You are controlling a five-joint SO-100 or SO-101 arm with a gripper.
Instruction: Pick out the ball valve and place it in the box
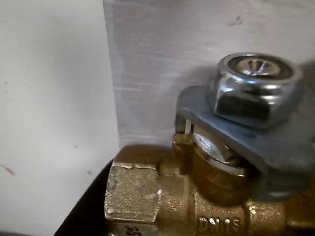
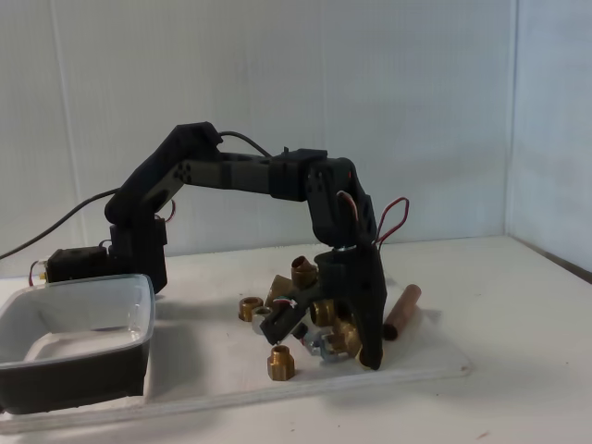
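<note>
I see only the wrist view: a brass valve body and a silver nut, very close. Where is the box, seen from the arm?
Observer: The box stands at the left of the fixed view, apart from the gripper.
Operator: Is the gripper high or low?
Observer: Low, down among a pile of fittings on the white sheet.
Operator: What is on its other side?
Observer: A copper tube lies to its right, and one small brass fitting stands in front of the pile.

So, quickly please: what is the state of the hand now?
Hand: down in the pile of fittings, around the ball valve; whether it has closed on it cannot be told.
</note>
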